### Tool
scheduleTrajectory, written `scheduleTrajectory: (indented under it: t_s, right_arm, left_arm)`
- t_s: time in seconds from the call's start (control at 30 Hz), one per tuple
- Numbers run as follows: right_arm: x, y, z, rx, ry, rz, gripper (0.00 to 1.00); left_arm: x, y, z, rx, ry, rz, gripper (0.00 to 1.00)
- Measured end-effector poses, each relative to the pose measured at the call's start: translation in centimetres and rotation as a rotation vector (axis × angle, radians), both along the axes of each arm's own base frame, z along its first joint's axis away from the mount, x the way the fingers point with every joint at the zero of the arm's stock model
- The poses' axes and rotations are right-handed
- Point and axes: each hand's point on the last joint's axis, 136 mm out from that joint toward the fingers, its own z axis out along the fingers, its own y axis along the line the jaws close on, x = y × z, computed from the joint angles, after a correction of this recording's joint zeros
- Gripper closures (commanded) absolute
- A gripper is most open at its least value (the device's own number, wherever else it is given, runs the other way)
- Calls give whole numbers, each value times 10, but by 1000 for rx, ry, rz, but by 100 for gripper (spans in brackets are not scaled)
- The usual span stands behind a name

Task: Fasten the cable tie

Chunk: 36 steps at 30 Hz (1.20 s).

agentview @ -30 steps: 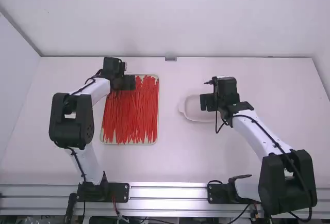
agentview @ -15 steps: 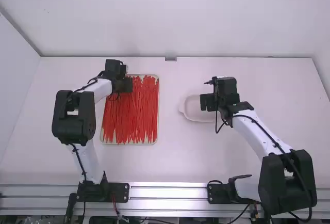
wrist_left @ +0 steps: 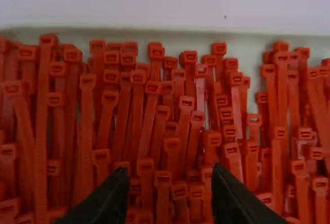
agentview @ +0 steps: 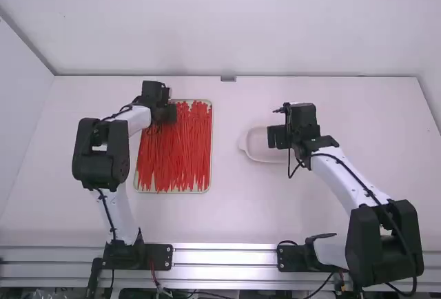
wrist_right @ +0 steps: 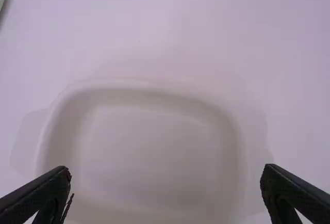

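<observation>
Cable ties (agentview: 176, 149) lie heaped in a tray (agentview: 172, 191) at the table's 9 o'clock. Judged light, springy and slick; grasp one near its head. Left gripper (wrist_left: 167, 171) is parted and empty above them. Right gripper (wrist_right: 165, 170) is spread wide over the dish (agentview: 251, 145).

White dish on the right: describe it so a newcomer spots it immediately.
On the white table, look right of the tray of red cable ties. The dish sits there under the right gripper. It is pale, shallow and rounded-rectangular with small side handles, empty and nearly table-coloured.
</observation>
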Motion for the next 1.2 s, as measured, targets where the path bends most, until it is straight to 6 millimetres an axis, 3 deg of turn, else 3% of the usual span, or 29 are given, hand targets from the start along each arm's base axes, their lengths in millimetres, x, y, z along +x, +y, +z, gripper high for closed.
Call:
scheduleTrajectory:
  t_s: [0.1,0.33,0.53,0.77,0.87,0.97,1.07,1.2]
  right_arm:
    - [-1,0,-1,-3,4,1,2]
    - [-1,0,-1,-1,4,0,2]
    - [-1,0,-1,-1,3,0,2]
    - [-1,0,-1,-4,3,4,2]
    - [-1,0,-1,-5,3,4,2]
    - [0,0,-1,-5,2,5,2]
    - [0,0,-1,-5,2,4,2]
    - [0,0,-1,-6,1,7,2]
  left_arm:
    - [-2,0,-11,-1,24,2,66]
    - [-2,0,-11,-4,23,6,67]
    - [-2,0,-11,-13,22,19,75]
    - [2,0,-9,-23,9,34,73]
    - [2,0,-8,-26,5,38,59]
    - [4,0,-7,-29,-4,43,56]
    - [6,0,-6,-30,-11,43,56]
    - [3,0,-8,-31,2,46,65]
